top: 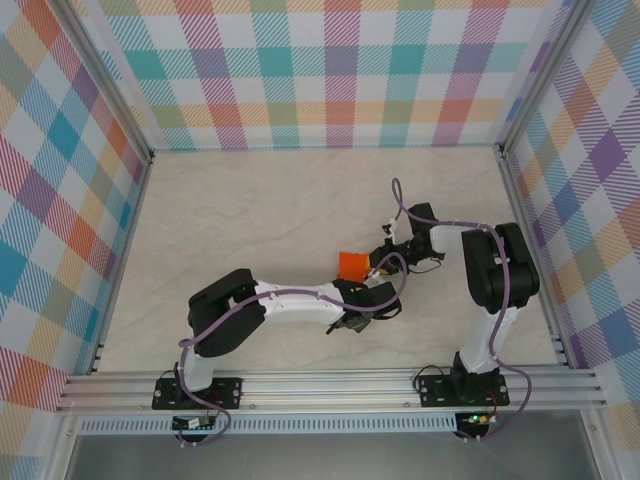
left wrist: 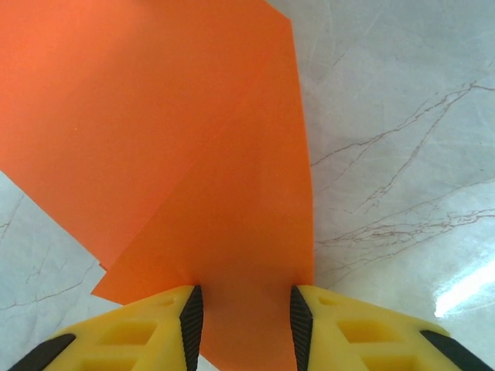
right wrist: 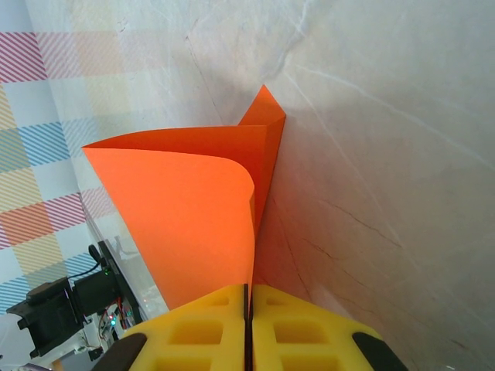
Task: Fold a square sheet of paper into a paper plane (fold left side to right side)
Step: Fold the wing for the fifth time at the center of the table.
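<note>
Marble tabletop (top: 250, 200), plaid walls (top: 300, 70): fold begun, not yet creased.
Nearest, the left hand (left wrist: 241, 325) stands spread, straddling the square sheet of paper (left wrist: 155, 116) mid-tabletop, slightly toward the right edge. Beyond, the right hand (right wrist: 249, 309) pinches its lifted, curling flap (one diagonal fold already shows). Flattening and the later plane folds seemingly remain.

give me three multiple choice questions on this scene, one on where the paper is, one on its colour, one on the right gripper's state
1. Where is the square sheet of paper?
A) against the back wall
B) on the table, near its middle
C) on the near rail

2. What colour is it?
A) blue
B) white
C) orange

3. How is the right gripper?
A) shut on the sheet
B) wide open
C) holding a pen

Answers:
1 B, the top view shows it mid-table.
2 C, it is plain bright orange in both wrist views.
3 A, its jaws meet with the sheet's edge pinched between them.
</note>
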Controlling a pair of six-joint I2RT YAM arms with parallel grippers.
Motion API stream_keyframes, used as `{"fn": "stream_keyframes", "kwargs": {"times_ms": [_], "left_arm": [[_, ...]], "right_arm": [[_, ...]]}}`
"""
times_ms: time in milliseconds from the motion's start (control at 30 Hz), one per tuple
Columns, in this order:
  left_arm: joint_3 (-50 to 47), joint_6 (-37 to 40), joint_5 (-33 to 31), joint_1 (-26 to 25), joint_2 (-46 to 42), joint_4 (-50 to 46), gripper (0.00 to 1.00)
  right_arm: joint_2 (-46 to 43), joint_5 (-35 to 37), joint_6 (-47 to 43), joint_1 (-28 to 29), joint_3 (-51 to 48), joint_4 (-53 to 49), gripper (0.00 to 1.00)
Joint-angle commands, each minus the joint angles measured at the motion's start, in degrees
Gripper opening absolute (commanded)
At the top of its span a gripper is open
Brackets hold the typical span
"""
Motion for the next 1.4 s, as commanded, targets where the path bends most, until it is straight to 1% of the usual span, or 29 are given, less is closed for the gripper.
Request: {"fn": "stream_keyframes", "kwargs": {"times_ms": [0,100,233,467,667,733,833,900,1033,1300,1367], "left_arm": [[1.1,-1.5,-3.0,-0.6,0.9,-2.4,0.36],[1.2,-1.5,-3.2,-0.6,0.3,-2.3,0.36],[0.5,0.0,-2.2,-1.2,-1.4,-0.5,0.47],[0.9,1.9,-3.5,-4.2,-2.7,0.2,0.58],[0.8,1.2,-4.8,-4.9,-4.2,0.7,0.62],[0.9,0.5,-6.3,-5.0,-4.0,0.3,0.63],[2.3,0.2,-9.4,-5.0,-2.3,-1.7,0.64],[3.0,0.1,-10.3,-5.0,-1.2,-2.3,0.62],[3.2,-0.4,-10.6,-5.0,0.1,-2.3,0.57],[2.9,-1.0,-11.7,-5.0,1.9,-3.8,0.5],[2.6,-1.1,-11.6,-5.0,1.9,-3.7,0.46]], "right_arm": [[-0.5,-0.4,-0.8,0.3,1.4,-1.4,0.09],[-0.4,-0.3,-0.1,0.4,1.7,-2.2,0.09],[0.4,-0.2,3.1,0.3,3.2,-4.9,0.09],[-0.2,-0.2,7.3,0.3,4.1,-7.9,0.09],[-0.7,0.7,7.3,0.5,4.4,-9.4,0.08],[-0.8,0.7,7.4,0.7,4.3,-9.4,0.08],[-1.1,0.8,7.4,1.0,4.4,-9.9,0.08],[-1.1,0.8,7.5,1.1,4.6,-10.2,0.08],[-1.1,0.9,7.6,1.2,4.7,-10.7,0.08],[-1.2,1.0,7.9,1.2,5.2,-11.5,0.08],[-1.1,1.0,7.9,1.2,5.2,-11.6,0.08]]}}
